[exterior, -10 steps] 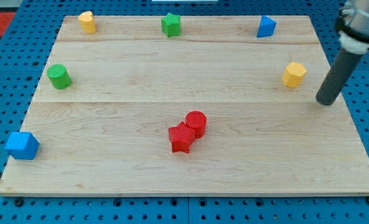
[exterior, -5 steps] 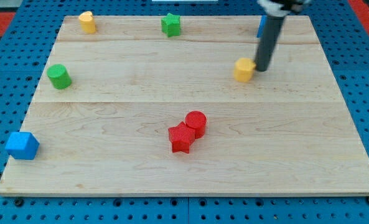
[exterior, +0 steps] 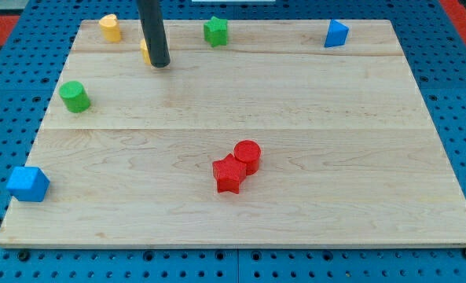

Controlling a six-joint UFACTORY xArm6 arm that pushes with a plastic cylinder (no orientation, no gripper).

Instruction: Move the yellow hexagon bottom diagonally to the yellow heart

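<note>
My tip (exterior: 160, 64) sits near the view's top left of the wooden board (exterior: 295, 157), pressed against the yellow hexagon (exterior: 144, 51), which shows only as a thin yellow sliver at the rod's left edge; the rod hides the rest. There is no pincer on this rig, only the bare rod, so nothing is gripped. The yellow heart (exterior: 110, 27) stands near the top left corner, up and to the left of the hexagon. In my judgement the hexagon is already close to the required spot, diagonally below and to the right of the heart. To finish well, I push in 1 short, slow stroke, keep the contact centred so the hexagon does not spin away, and stop before it touches the heart.
</note>
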